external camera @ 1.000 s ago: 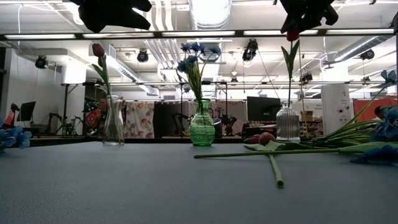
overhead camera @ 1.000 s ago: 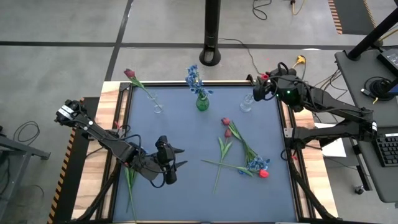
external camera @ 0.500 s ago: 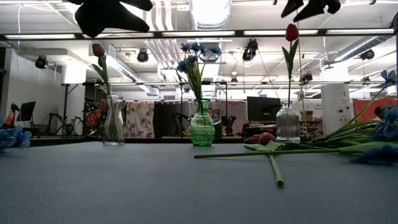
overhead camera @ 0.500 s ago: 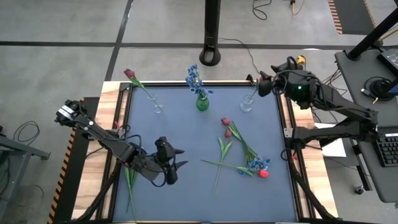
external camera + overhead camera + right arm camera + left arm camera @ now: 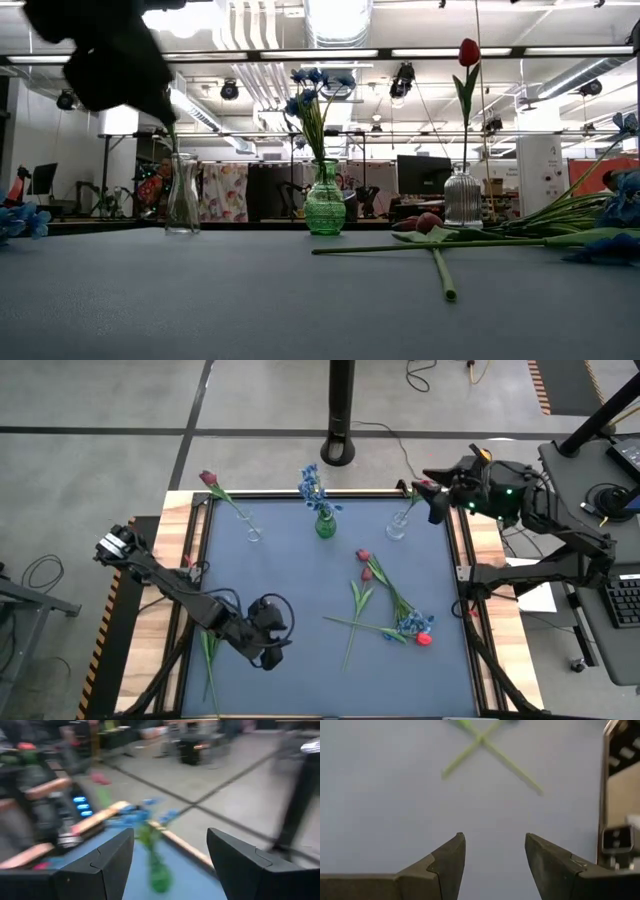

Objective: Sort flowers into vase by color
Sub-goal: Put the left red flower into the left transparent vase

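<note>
Three vases stand along the far edge: a clear vase (image 5: 254, 535) with a maroon tulip (image 5: 207, 478), a green vase (image 5: 325, 525) with blue blossoms (image 5: 313, 485), and a clear ribbed vase (image 5: 463, 197) with a red tulip (image 5: 469, 52). More flowers lie on the mat right of centre: two maroon tulips (image 5: 365, 565), blue blossoms (image 5: 413, 623) and a red tulip (image 5: 424, 639). My left gripper (image 5: 272, 650) hangs open over bare mat in the near left part, pointing down. My right gripper (image 5: 436, 508) is open, high by the far right corner, beside the ribbed vase.
The loose stems cross on the mat (image 5: 480, 740) ahead of my left gripper. Another flower (image 5: 210, 655) lies along the mat's left edge, with blue blossoms (image 5: 20, 220) showing at the low view's left. The mat's near right part is bare.
My right gripper has let go of the red tulip, which now stands in the ribbed vase, and has drawn up and away toward the table's right edge. My left gripper has tipped from level to pointing down and has sunk lower.
</note>
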Robot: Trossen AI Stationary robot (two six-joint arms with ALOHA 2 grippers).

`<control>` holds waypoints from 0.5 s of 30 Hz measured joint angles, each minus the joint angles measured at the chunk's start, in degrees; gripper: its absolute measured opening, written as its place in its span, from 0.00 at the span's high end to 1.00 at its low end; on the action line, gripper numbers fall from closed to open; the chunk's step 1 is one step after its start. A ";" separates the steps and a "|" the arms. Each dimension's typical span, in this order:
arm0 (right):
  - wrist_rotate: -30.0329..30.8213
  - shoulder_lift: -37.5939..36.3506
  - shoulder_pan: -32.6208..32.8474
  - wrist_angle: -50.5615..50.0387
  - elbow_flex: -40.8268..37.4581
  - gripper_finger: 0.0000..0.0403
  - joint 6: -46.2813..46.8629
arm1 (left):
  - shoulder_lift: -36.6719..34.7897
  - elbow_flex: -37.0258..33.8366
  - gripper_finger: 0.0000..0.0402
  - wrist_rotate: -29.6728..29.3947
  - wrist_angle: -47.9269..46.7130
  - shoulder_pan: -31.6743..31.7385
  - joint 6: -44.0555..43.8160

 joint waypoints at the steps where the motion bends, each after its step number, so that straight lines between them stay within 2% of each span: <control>1: -2.66 0.03 0.10 -0.12 0.32 0.41 1.01 | 0.53 0.00 0.53 1.29 -0.35 -0.08 -1.02; 6: -15.29 1.57 0.18 -1.58 0.93 0.43 4.41 | 1.99 0.00 0.53 6.63 -0.84 -0.42 -4.20; 9: -21.07 3.20 1.48 -3.29 1.01 0.44 5.25 | 1.97 0.00 0.53 7.59 -0.78 -1.05 -4.64; 12: -24.33 4.94 3.87 -5.93 0.98 0.44 6.32 | 1.97 1.02 0.53 6.97 -0.06 -1.71 -3.15; 15: -24.58 6.46 7.30 -8.80 0.96 0.44 6.71 | 2.65 2.23 0.53 2.48 4.13 -2.11 1.60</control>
